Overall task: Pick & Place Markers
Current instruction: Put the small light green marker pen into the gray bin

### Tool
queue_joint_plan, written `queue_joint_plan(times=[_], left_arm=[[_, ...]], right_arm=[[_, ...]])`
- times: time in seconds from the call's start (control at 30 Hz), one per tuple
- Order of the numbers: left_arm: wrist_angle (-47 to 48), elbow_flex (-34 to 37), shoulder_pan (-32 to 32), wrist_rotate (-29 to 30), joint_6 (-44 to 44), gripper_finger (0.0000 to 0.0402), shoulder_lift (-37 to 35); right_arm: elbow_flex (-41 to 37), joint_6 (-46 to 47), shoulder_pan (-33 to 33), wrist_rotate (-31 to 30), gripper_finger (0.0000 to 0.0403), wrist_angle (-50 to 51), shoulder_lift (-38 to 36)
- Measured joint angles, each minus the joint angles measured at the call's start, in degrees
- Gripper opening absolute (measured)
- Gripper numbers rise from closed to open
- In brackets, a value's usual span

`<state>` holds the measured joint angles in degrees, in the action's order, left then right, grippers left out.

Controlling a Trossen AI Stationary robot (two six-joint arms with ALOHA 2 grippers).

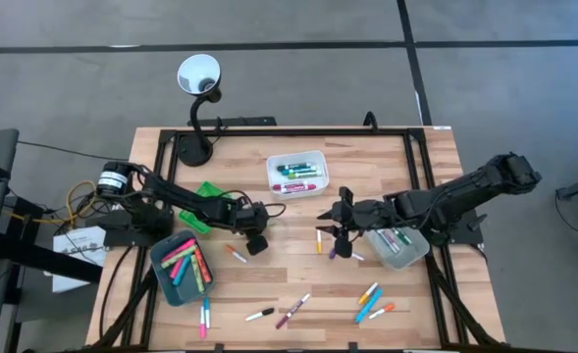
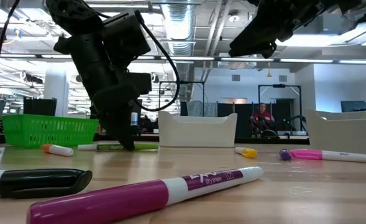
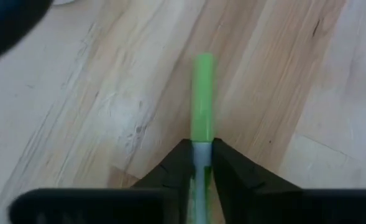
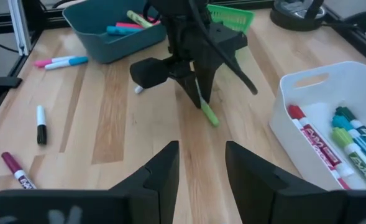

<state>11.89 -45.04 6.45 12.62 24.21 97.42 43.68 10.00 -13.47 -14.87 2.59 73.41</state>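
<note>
A green-capped marker [image 3: 202,93] with a white barrel lies on the wooden table [image 1: 269,279] near its middle, and my left gripper [image 3: 202,167] is shut on it, seen from the right side in the right wrist view [image 4: 196,84]. My right gripper [image 4: 201,168] hangs open above the table to the right of it [image 1: 334,235], with nothing between its fingers. Other markers lie in the white tray [image 1: 272,176], the teal tray [image 1: 161,270] and the clear grey tray [image 1: 416,257]. My left gripper pinches the marker's white barrel [image 3: 201,152] just behind the green cap, between its two fingers. The fingers come from above, slanting down, and lie across the marker. The cap end [image 4: 211,118] sticks out past the fingertips, low over the table; whether it touches, I cannot tell.
Loose markers lie along the near side: an orange-capped one [image 1: 235,253], a black one [image 1: 260,315], a magenta one [image 1: 291,312], a pink and blue pair [image 1: 205,316], a blue and orange group [image 1: 371,302]. A green basket [image 1: 208,193] and a lamp [image 1: 198,78] stand at the far left.
</note>
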Motion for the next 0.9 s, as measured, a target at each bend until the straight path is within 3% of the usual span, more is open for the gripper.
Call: queue_joint_plan(times=[0.1,0.23,0.47,0.6,0.77,0.9], left_arm=[[-0.3,0.33,0.39,0.54,0.0,0.0029,-1.96],[-3.25,0.17,1.54,3.37,-0.27,0.0026,-6.2],[-10.25,0.2,6.16,8.73,-7.42,0.0032,-12.28],[-12.56,0.2,8.52,11.42,-11.94,0.0029,-15.14],[-15.39,0.2,10.58,11.83,-16.22,0.0035,-16.82],[-18.31,0.2,11.89,11.01,-17.99,0.0033,-16.8]], right_arm=[[0.09,-0.83,0.41,-0.17,0.012,-3.48,2.02],[0.07,-6.28,0.5,-0.09,0.0128,-12.09,8.94],[2.73,-8.03,3.46,4.38,0.0194,-15.34,18.62],[4.03,-7.46,5.13,5.69,0.0236,-15.42,20.66],[4.63,-7.48,6.08,6.47,0.0247,-22.0,20.41],[4.81,-8.33,6.12,18.29,0.0231,-33.73,21.04]])
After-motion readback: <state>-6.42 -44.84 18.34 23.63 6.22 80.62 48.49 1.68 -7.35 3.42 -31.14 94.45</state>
